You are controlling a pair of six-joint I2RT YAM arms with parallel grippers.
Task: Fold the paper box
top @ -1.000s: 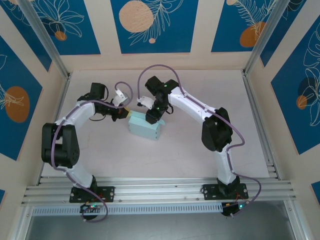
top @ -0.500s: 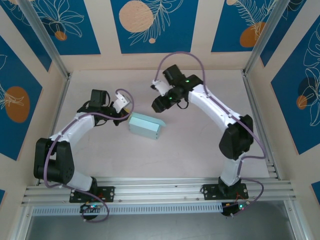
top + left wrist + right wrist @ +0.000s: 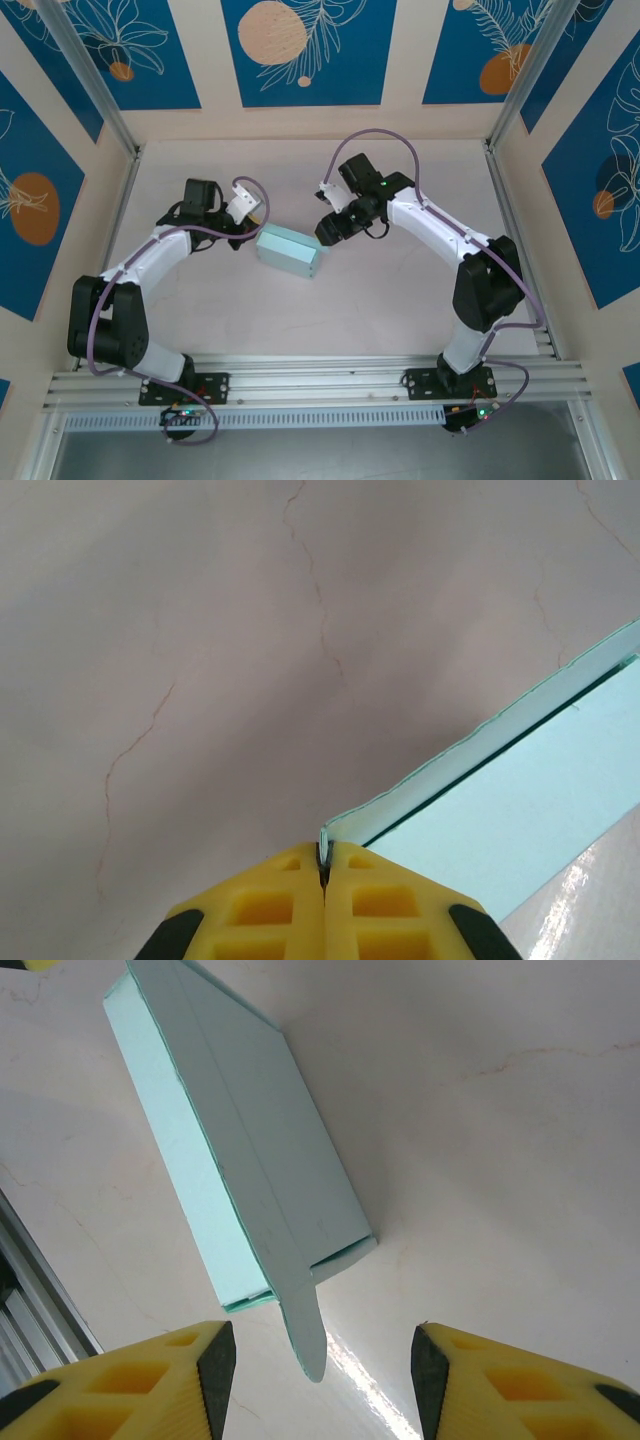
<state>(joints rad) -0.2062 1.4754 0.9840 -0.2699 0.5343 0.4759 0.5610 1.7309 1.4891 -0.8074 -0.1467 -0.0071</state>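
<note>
The paper box (image 3: 288, 252), a pale light-blue rectangular box, lies on the table between the two arms. My left gripper (image 3: 252, 224) is at its left end, shut on a thin card edge (image 3: 323, 842) that sticks up between the yellow fingers (image 3: 262, 905). My right gripper (image 3: 327, 233) hovers just off the box's right end, open, with nothing between its fingers (image 3: 215, 1368). In the right wrist view the box (image 3: 240, 1160) lies ahead of the gripper (image 3: 322, 1375), and a rounded tuck flap (image 3: 305, 1330) juts out of its near end toward the gap.
The pale pinkish tabletop (image 3: 400, 300) has bare room in front of and to the right of the box. Aluminium rails (image 3: 320, 382) run along the near edge and up both sides. Blue patterned walls (image 3: 300, 50) close in the back and sides.
The right gripper came off the box top, swung up and away, then came back down beside the box's right end with its jaws wider. The left gripper kept its hold.
</note>
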